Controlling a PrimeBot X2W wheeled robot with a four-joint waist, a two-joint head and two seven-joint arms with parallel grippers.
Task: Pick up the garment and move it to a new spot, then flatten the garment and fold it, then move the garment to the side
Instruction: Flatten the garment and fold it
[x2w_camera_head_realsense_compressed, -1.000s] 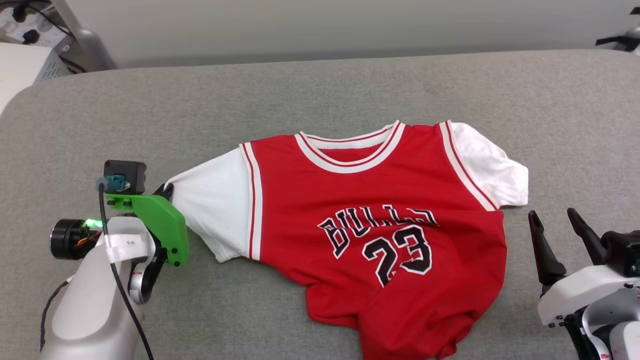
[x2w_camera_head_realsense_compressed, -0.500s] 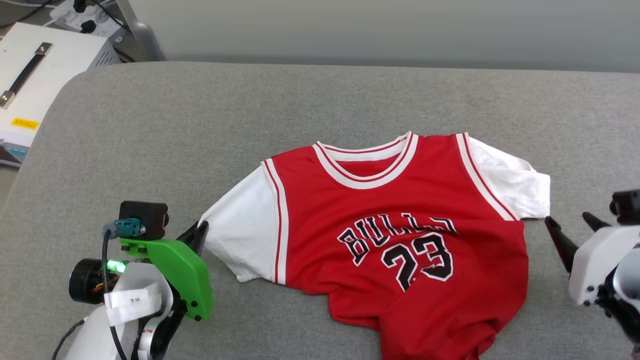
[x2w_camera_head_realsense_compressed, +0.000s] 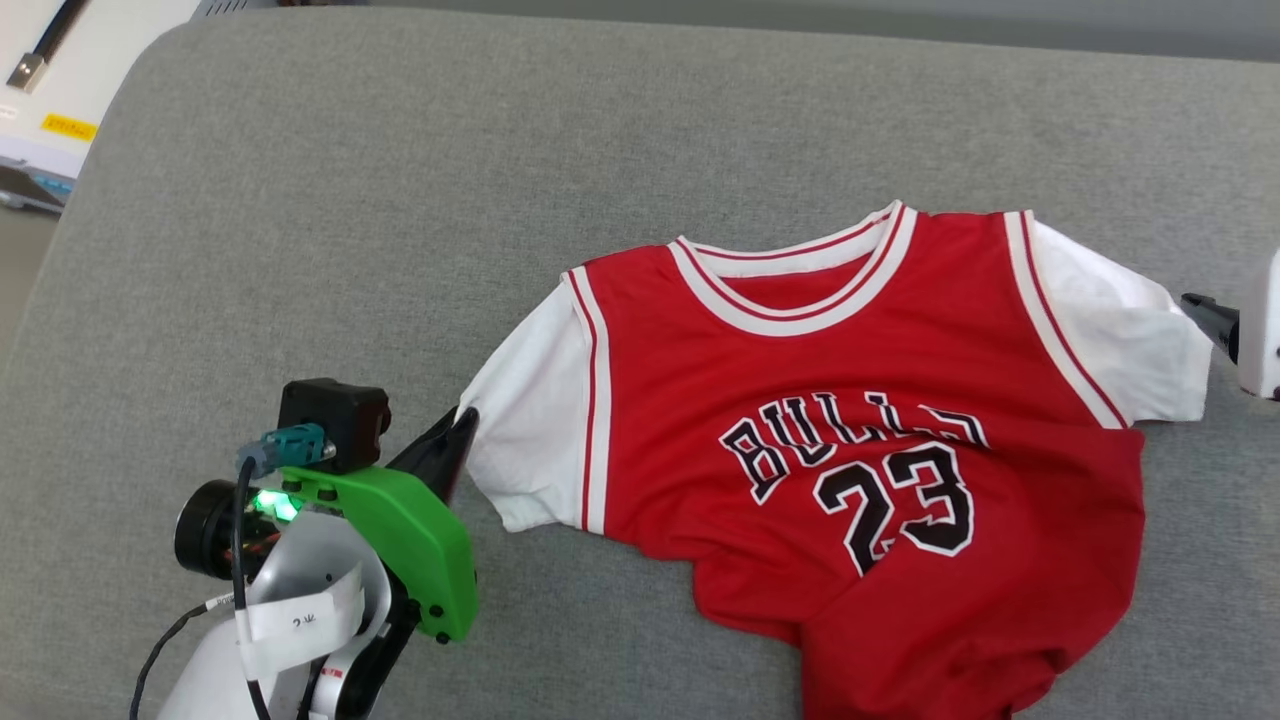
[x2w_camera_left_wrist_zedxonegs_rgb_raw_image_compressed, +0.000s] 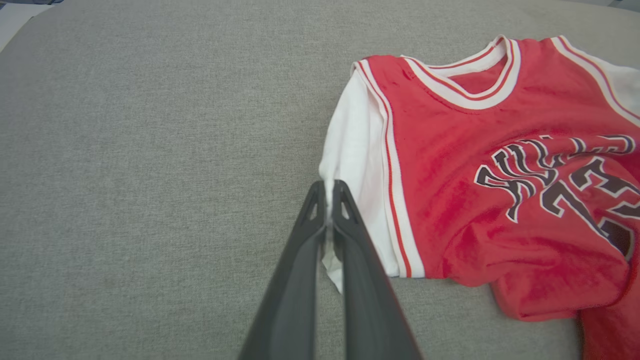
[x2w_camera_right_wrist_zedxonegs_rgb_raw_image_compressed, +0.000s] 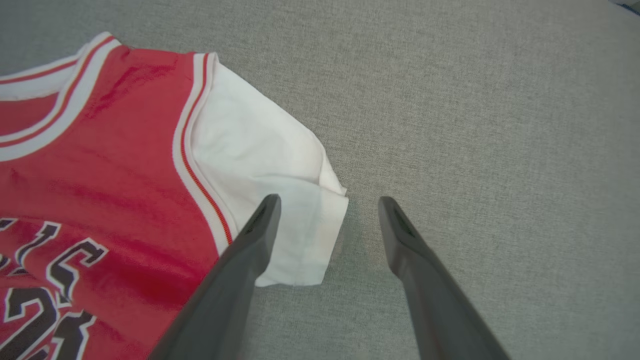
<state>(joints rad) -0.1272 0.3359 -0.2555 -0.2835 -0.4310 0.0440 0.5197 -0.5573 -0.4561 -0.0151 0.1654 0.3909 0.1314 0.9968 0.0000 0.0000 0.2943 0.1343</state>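
Beneath the garment (x2w_camera_head_realsense_compressed: 880, 400) a grey pad (x2w_camera_head_realsense_compressed: 300, 200) is seen, and the garment is laid on it chest up, with the collar (x2w_camera_head_realsense_compressed: 800, 290) at the far side from the robot. The black print (x2w_camera_head_realsense_compressed: 860, 470) is shown below the collar and is creased by a fold. The garment's upper part is spread fairly flat, while its lower part is rumpled and bunched toward the robot's right.

At the garment's left edge the left gripper (x2w_camera_left_wrist_zedxonegs_rgb_raw_image_compressed: 329, 187) is found. Its jaws are pressed together, and the white hem of the left sleeve (x2w_camera_head_realsense_compressed: 530, 420) is pinched between them; a strip of white cloth is seen in the slit between the two fingers in the left wrist view.

At the garment's right edge the right gripper (x2w_camera_right_wrist_zedxonegs_rgb_raw_image_compressed: 329, 200) is placed, its jaws spread wide and nothing held. One finger is seen over the outer corner of the right sleeve (x2w_camera_right_wrist_zedxonegs_rgb_raw_image_compressed: 265, 165), the other over bare pad just beside that sleeve. Whether the sleeve is touched cannot be told.
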